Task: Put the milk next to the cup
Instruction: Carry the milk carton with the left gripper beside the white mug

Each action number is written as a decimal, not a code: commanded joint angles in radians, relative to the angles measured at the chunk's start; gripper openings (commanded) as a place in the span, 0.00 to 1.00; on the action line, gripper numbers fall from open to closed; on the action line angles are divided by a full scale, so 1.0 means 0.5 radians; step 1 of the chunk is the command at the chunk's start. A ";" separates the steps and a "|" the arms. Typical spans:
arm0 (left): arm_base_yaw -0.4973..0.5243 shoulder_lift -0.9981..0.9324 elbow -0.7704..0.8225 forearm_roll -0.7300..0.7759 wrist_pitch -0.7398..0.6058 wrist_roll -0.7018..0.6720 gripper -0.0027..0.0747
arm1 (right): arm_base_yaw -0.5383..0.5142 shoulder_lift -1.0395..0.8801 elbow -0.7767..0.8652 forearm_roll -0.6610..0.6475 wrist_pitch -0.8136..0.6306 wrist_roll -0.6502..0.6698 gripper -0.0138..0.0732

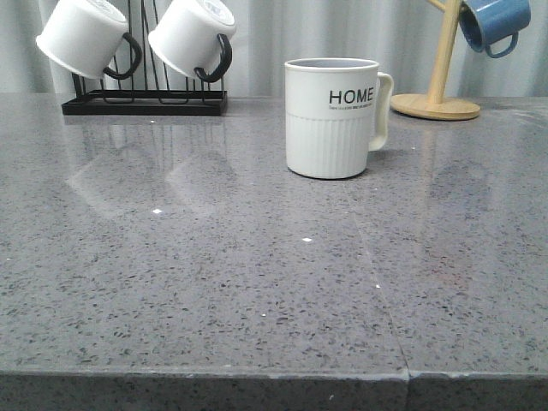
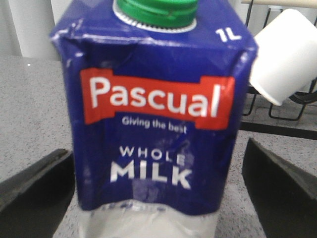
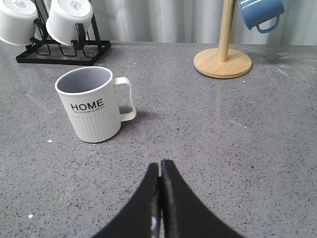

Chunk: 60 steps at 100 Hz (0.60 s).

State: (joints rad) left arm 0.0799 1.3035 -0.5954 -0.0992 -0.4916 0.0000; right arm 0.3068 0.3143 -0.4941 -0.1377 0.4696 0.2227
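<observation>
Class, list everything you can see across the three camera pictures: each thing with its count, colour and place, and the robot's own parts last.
Milk carton: one, blue with a green cap, between the left fingers, apart from both.
HOME mug: one, white, upright mid-table, handle toward the wooden stand.
Plain mugs: two, white with black handles, hung on the black rack, back left.
Blue mug: one, hung on the wooden stand, back right.
Table: one, grey speckled.
Left gripper: black fingers open.
Right gripper: black, shut, empty, over bare table.
</observation>
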 commanded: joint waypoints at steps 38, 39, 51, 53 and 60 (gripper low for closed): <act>0.006 0.056 -0.127 0.016 -0.325 0.000 0.56 | 0.000 0.019 -0.050 -0.012 -0.147 -0.005 0.09; 0.006 0.051 -0.127 0.023 -0.325 0.000 0.56 | 0.000 0.019 -0.050 -0.012 -0.147 -0.005 0.09; -0.055 0.001 -0.127 0.129 -0.325 0.000 0.50 | 0.000 0.019 -0.050 -0.012 -0.147 -0.005 0.09; -0.077 -0.014 -0.127 0.148 -0.325 0.000 0.49 | 0.000 0.019 -0.050 -0.012 -0.147 -0.005 0.09; -0.175 -0.063 -0.127 0.198 -0.325 0.000 0.49 | 0.000 0.019 -0.050 -0.012 -0.147 -0.005 0.09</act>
State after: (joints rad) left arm 0.0451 1.3288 -0.6270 -0.0441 -0.5551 0.0000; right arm 0.3068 0.3143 -0.4941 -0.1377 0.4696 0.2227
